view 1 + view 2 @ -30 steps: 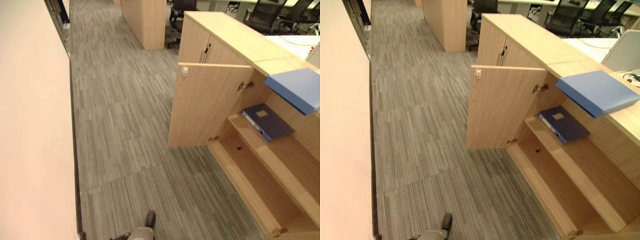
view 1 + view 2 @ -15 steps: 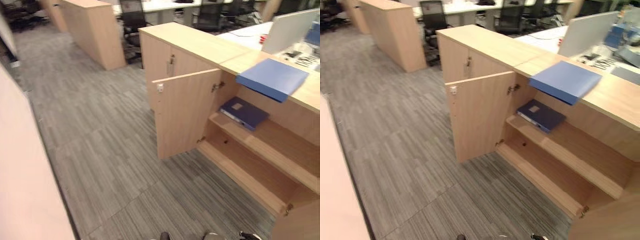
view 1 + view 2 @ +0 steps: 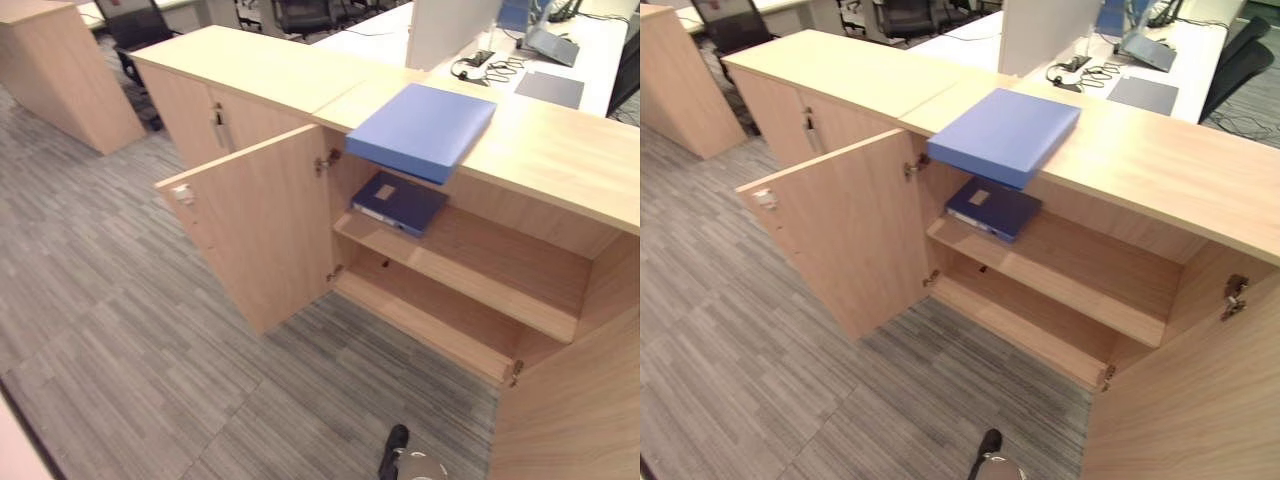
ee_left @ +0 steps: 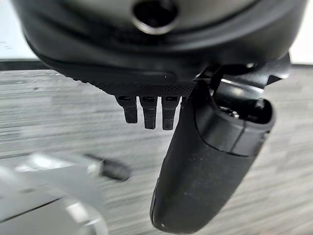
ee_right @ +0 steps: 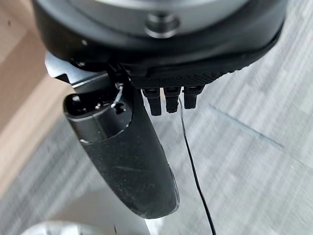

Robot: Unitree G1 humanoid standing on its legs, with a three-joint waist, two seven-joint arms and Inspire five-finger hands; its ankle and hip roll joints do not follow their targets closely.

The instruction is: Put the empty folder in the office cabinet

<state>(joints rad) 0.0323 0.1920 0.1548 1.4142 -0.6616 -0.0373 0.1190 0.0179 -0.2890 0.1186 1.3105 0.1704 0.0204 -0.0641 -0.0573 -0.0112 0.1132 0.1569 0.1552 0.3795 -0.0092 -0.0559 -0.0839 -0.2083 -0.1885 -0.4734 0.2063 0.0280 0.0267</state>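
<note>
- Both my hands hang low over the carpet, away from the cabinet: the left hand point(image 4: 205, 161) with its fingers point(image 4: 149, 111) straight and relaxed and nothing in it, the right hand point(image 5: 127, 156) the same, fingers point(image 5: 168, 100) loose and empty.
- Under each hand I see grey striped carpet point(image 3: 120, 330) and parts of my own pale legs and feet; a strip of light wood shows beside the right hand, so I judge that side is nearer the cabinet.
- Ahead of me stands the office cabinet point(image 3: 1160, 170) with both doors swung open; the left door point(image 3: 850, 235) juts toward me.
- On the cabinet's top, overhanging its front edge above the opening, lies the light blue folder point(image 3: 1005, 133), flat, its long axis running from the front edge back toward the desk behind.
- Inside, on the upper shelf point(image 3: 1070, 275) just below that folder, lies a dark blue binder point(image 3: 990, 207), at the shelf's left end.
- The rest of that shelf, right of the binder, is bare, as is the lower shelf point(image 3: 1020, 325).
- My judgement: the folder lies up and ahead of both hands, roughly central, perhaps a touch left; neither hand has started to reach.
</note>
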